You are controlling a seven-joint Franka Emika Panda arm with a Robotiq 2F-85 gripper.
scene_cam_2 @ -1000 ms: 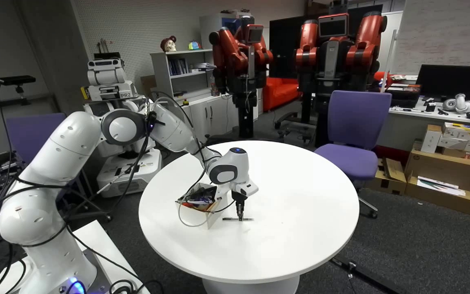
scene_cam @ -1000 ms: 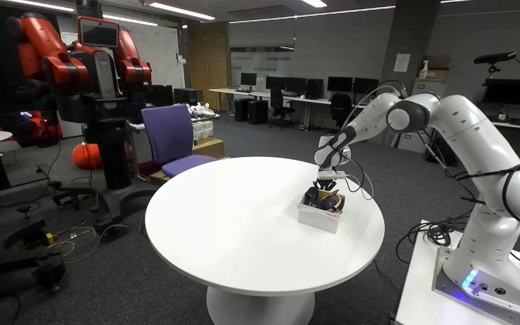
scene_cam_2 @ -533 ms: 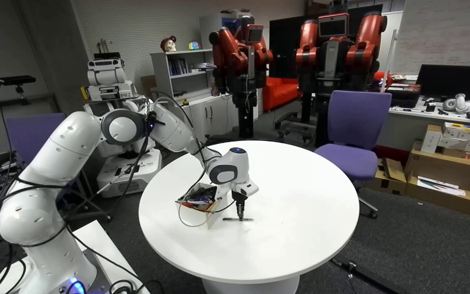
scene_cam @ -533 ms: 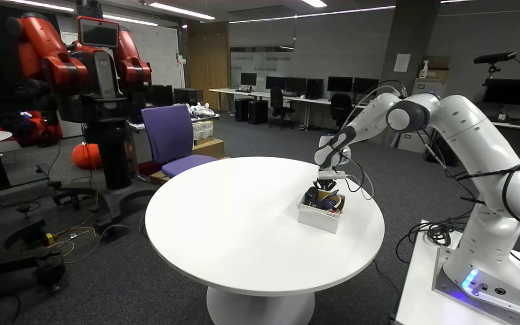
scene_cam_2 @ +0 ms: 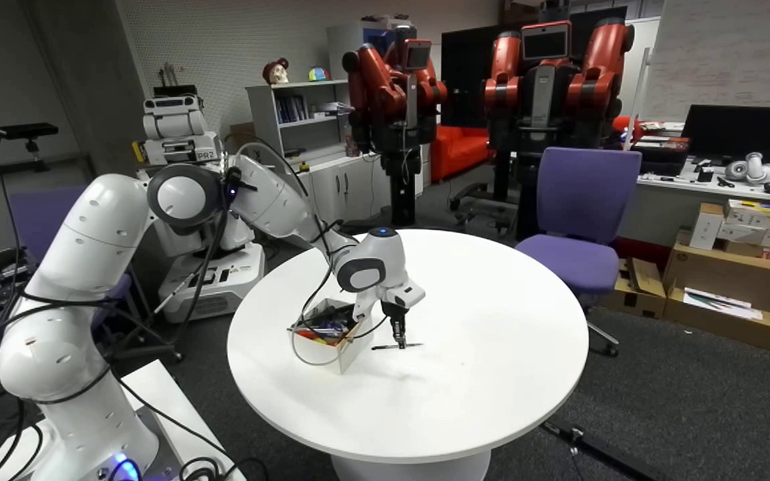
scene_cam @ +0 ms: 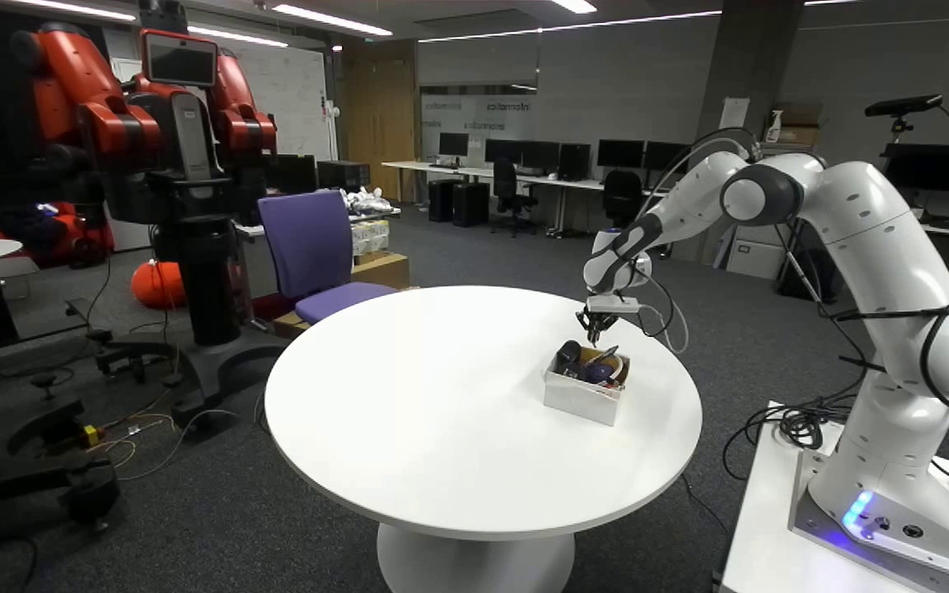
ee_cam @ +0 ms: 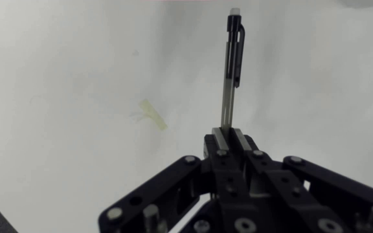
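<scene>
My gripper point(ee_cam: 228, 133) is shut on a slim mechanical pencil point(ee_cam: 229, 94) with a clear barrel, black clip and white end. In the wrist view, the clip end sticks out ahead of the fingertips; the part behind them is hidden by the jaws. In an exterior view, the pencil point(scene_cam_2: 383, 347) lies level across the gripper tips point(scene_cam_2: 401, 345), a little above the white table. A white open box point(scene_cam: 580, 399), full of dark odds and ends, stands close beside the gripper point(scene_cam: 595, 336). In that view the pencil can be made out.
The box point(scene_cam_2: 353, 355) rests on the round white table point(scene_cam_2: 465, 401), its contents rising to the rim. A pale yellow mark point(ee_cam: 153, 114) shows on the tabletop. Cables point(scene_cam_2: 318, 294) hang along the arm and loop over the box. A purple chair point(scene_cam_2: 572, 260) stands at the table's edge.
In the last half second my gripper has risen from the tabletop, carrying the pencil up with it. The arm's elbow has shifted back slightly. The box has stayed put.
</scene>
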